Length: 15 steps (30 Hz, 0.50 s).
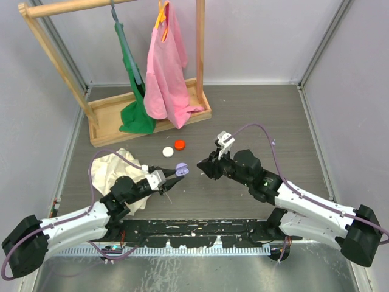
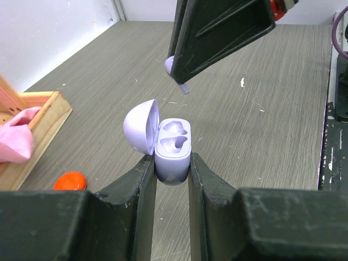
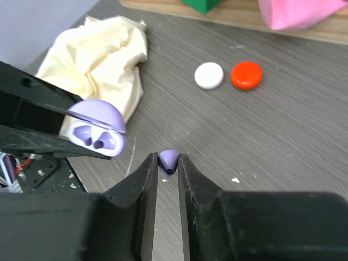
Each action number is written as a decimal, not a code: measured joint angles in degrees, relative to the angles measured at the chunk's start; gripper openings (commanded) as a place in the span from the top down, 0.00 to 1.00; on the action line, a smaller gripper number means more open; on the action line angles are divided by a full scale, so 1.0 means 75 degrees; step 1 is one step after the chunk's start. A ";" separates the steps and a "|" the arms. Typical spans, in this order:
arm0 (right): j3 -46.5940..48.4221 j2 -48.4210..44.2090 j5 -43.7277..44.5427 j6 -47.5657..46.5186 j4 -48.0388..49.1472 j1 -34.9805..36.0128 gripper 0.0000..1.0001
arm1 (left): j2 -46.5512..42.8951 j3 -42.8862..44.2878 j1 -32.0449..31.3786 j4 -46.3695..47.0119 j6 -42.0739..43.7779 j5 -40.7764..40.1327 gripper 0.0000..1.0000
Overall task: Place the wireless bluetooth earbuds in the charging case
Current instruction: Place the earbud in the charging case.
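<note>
My left gripper is shut on the charging case, a small pale-lavender case held above the table with its lid open to the back. Both its wells look empty. The case also shows in the top view and the right wrist view. My right gripper is shut on one tiny earbud, which looks pale lavender. It hangs just beyond and above the case in the left wrist view. The grippers nearly meet. The second earbud lies on the table at the right, behind the right arm.
A red-orange cap and a white disc lie on the table behind the grippers. A cream cloth lies at the left under the left arm. A wooden rack with green and pink garments stands at the back left.
</note>
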 measured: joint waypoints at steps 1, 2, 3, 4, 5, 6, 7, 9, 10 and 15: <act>-0.0122 -0.0058 -0.0044 0.0017 0.0254 0.0041 0.83 | 0.0015 0.0000 0.0000 0.0020 -0.0006 -0.0012 1.00; -0.0251 -0.0119 -0.0082 0.0029 0.0530 0.0085 0.83 | 0.0029 0.0000 0.0000 0.0047 -0.0012 -0.0029 1.00; -0.0379 -0.0181 -0.0125 0.0058 0.0804 0.0122 0.83 | 0.0038 0.0000 0.0000 0.0067 -0.0015 -0.0035 1.00; -0.0501 -0.0233 -0.0172 0.0090 0.1058 0.0163 0.83 | 0.0047 0.0000 0.0000 0.0090 -0.0017 -0.0041 1.00; -0.0597 -0.0265 -0.0213 0.0114 0.1265 0.0192 0.83 | 0.0055 -0.0003 0.0000 0.0114 -0.0020 -0.0041 1.00; -0.0691 -0.0289 -0.0254 0.0137 0.1510 0.0236 0.83 | 0.0067 -0.0003 0.0000 0.0137 -0.0032 -0.0041 1.00; -0.0772 -0.0291 -0.0291 0.0157 0.1760 0.0289 0.83 | 0.0079 -0.0003 0.0000 0.0160 -0.0038 -0.0038 1.00; -0.0868 -0.0286 -0.0344 0.0160 0.2139 0.0414 0.82 | 0.0111 -0.0003 0.0000 0.0195 -0.0047 -0.0026 1.00; -0.0895 -0.0271 -0.0358 0.0160 0.2305 0.0487 0.82 | 0.0137 -0.0003 0.0000 0.0224 -0.0052 -0.0023 1.00; -0.0912 -0.0087 -0.0391 0.0128 0.3040 0.0842 0.82 | 0.0195 -0.0009 0.0000 0.0283 -0.0157 0.0055 1.00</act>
